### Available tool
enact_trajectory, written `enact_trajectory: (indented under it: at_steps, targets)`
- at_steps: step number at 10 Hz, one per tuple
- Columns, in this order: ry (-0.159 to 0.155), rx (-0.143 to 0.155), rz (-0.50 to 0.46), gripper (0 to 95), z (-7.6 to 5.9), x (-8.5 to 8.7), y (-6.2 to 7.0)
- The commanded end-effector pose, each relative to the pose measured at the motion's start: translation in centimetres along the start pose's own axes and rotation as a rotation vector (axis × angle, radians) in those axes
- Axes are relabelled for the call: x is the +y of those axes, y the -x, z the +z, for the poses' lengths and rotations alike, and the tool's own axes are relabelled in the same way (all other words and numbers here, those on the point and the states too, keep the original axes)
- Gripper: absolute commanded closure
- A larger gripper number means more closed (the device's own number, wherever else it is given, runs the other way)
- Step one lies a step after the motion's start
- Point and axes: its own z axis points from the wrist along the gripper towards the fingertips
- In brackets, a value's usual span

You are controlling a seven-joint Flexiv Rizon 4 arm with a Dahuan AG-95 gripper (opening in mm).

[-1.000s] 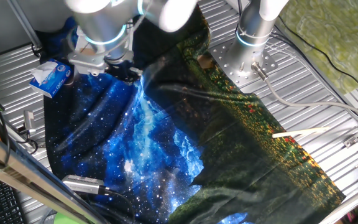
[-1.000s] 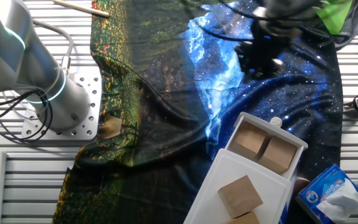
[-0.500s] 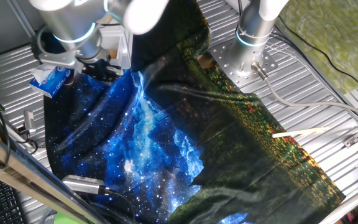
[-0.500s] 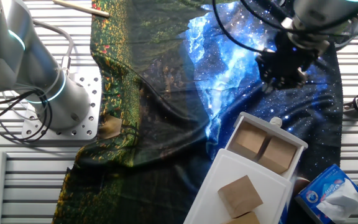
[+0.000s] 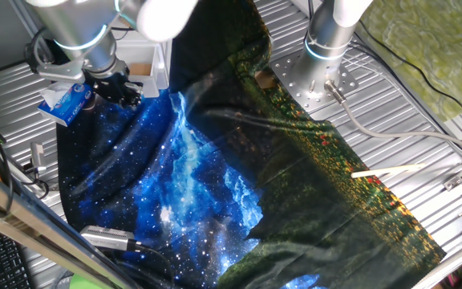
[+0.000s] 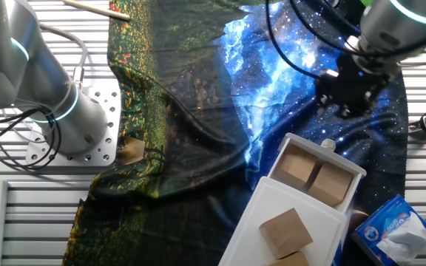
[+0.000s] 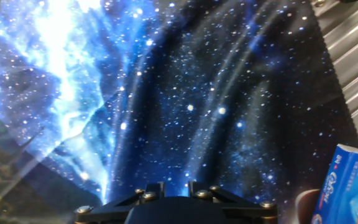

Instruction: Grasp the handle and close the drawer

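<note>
The drawer (image 6: 313,177) is a white box with two tan blocks inside, pulled open from its white case (image 6: 272,222) on the starry blue cloth. The handle (image 6: 328,145), a small round white knob, sits on the drawer front. My gripper (image 6: 348,109) hovers above the cloth, a short way beyond the knob and apart from it. In one fixed view the gripper (image 5: 123,95) is just in front of the drawer (image 5: 157,66). In the hand view the gripper (image 7: 173,185) shows two short finger stubs with cloth between them; it holds nothing, and the knob is out of view.
A blue-and-white tissue packet (image 6: 394,230) lies beside the drawer case; it also shows in the hand view (image 7: 353,186) and both fixed views (image 5: 66,100). The arm's base (image 6: 65,118) stands on a metal plate. A wooden stick (image 5: 387,170) lies on the slatted table.
My gripper has moved across the blue cloth toward the drawer side, ending near the knob and the tissue packet. The drawer has not moved.
</note>
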Motion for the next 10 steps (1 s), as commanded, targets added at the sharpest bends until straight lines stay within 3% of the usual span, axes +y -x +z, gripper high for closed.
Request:
enact_trajectory:
  at_steps: [1,5,6,10]
  targets:
    - [-0.002,0.003,0.005,76.0,0.2,-0.5,-0.1]
    - [-0.005,0.0,-0.004,76.0,1.4,-1.5,-0.9]
    - [-0.002,0.001,-0.007,57.0,1.5,-1.6,-1.1]
    - [0.001,0.001,-0.011,57.0,1.6,-2.0,-1.6]
